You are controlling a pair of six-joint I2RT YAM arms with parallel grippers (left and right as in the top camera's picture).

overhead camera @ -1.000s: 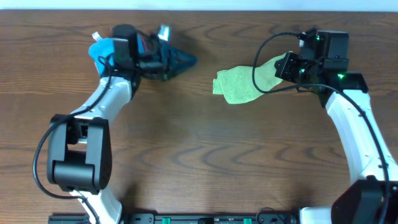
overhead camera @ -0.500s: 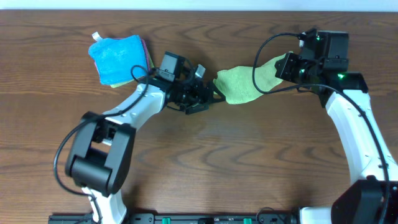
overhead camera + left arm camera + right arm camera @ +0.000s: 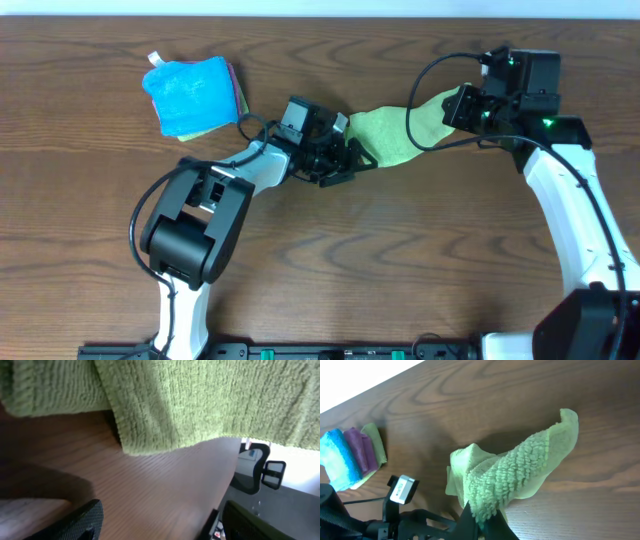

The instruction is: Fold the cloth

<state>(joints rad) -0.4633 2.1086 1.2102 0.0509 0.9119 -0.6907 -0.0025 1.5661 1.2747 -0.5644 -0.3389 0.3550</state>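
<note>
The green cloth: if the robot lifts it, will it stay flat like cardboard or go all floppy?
Probably floppy: the green cloth sags and bunches into folds where the right gripper pinches it. Its looped, fuzzy surface should grip rather than slip. It seems light, since one pinch holds an end up.

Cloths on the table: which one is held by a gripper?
The green cloth, pinched at one end by the right gripper; the blue cloth lies folded on a stack, untouched.
</note>
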